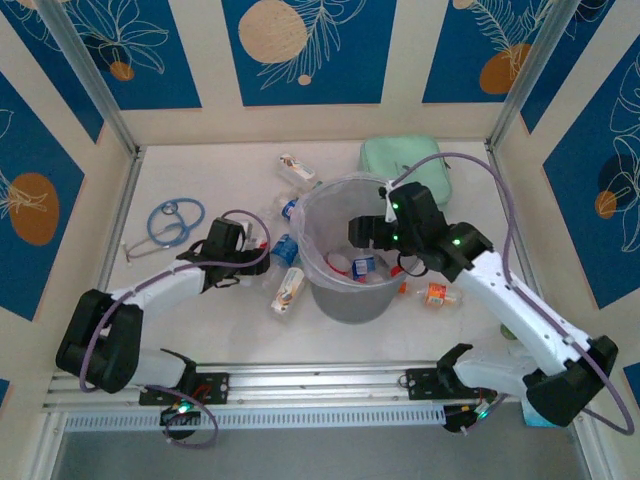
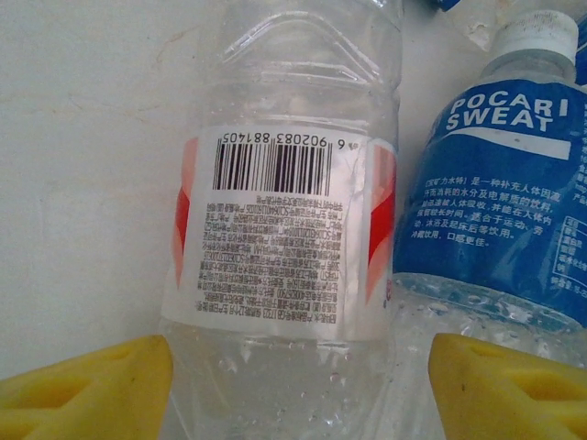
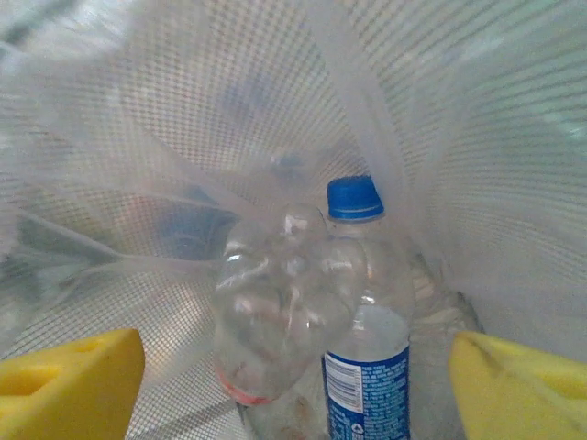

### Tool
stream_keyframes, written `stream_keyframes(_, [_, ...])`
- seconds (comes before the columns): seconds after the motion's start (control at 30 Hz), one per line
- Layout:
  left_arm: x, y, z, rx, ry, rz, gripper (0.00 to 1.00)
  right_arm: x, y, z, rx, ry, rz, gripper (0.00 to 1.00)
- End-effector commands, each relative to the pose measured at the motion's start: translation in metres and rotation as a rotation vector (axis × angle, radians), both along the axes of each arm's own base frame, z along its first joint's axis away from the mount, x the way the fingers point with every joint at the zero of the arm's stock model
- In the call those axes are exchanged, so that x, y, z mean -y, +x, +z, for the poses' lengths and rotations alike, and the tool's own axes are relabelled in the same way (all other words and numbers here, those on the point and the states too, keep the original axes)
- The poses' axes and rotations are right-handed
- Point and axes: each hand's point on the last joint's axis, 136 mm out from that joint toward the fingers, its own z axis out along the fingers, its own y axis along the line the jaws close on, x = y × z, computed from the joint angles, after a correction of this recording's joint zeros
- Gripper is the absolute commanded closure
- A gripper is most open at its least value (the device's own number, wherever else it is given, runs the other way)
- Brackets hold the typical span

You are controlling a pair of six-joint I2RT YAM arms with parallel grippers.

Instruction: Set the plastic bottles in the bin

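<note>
Your L hand [image 2: 298, 390] unclenched, straddling red-label bottle [image 2: 284, 229] on surface [image 2: 83, 137]. R hand [image 3: 293, 385] spread wide, holding nothing, over bin [image 1: 330, 300]; blue-cap bottle [image 3: 362, 312] inside.

At the right, the blue-label bottle [image 2: 495, 211] says POCARI SWEAT in white. In the middle, the white-and-red-label bottle [image 2: 284, 275] has a bar code [image 2: 272, 168] with 6 902083 881405, upside down.

blue looped tube [image 1: 170, 209] lies at the left, mint-green pouch [image 1: 400, 158] at the back right.
</note>
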Motion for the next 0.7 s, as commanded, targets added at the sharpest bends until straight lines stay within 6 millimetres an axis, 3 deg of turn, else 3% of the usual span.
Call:
stream_keyframes(0.0, [-0.001,0.012,0.008,0.033,0.004,0.006,0.27,0.012,-0.010,0.027,0.066,0.013,-0.011,0.12])
stream_keyframes(0.3, [-0.002,0.011,0.002,0.016,-0.006,0.031,0.26,0.006,-0.023,0.088,0.298,0.209,0.080,0.07])
stream_keyframes(0.5, [-0.004,0.008,-0.001,0.016,-0.011,0.047,0.37,-0.001,-0.030,0.112,0.399,0.281,0.154,0.05])
stream_keyframes(0.67, [-0.005,0.007,0.011,0.038,-0.012,0.041,0.50,-0.002,-0.030,0.119,0.439,0.311,0.158,0.05])
